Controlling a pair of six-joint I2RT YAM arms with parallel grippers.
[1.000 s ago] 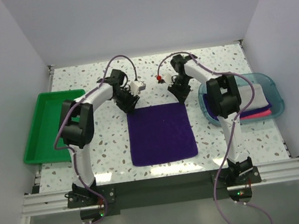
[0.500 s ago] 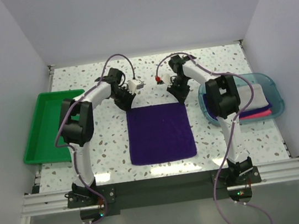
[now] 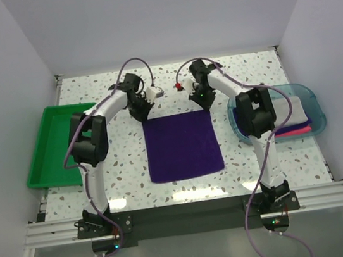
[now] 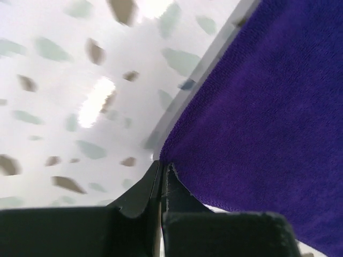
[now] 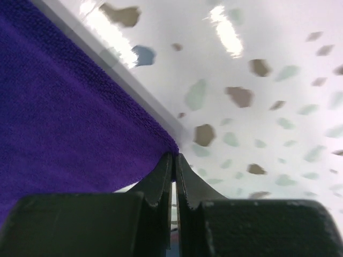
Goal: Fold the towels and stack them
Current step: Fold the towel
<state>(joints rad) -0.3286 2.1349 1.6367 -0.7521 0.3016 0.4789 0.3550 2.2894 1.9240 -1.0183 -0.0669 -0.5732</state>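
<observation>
A dark purple towel [image 3: 182, 146] lies spread flat in the middle of the table. My left gripper [image 3: 142, 115] is shut on its far left corner, seen in the left wrist view [image 4: 162, 163] with the towel [image 4: 268, 107] to the right. My right gripper [image 3: 204, 103] is shut on its far right corner, seen in the right wrist view [image 5: 173, 156] with the towel [image 5: 59, 123] to the left. More towels, pale grey-white [image 3: 293, 109], hot pink [image 3: 293, 129] and dark purple, lie in the teal tray.
A green plastic bin [image 3: 55, 145] stands at the left. The translucent teal tray [image 3: 311, 99] stands at the right. White walls close in the table at the back and sides.
Both grippers have moved towards the back of the table with the towel's far corners, dragging the purple towel a little farther away.
</observation>
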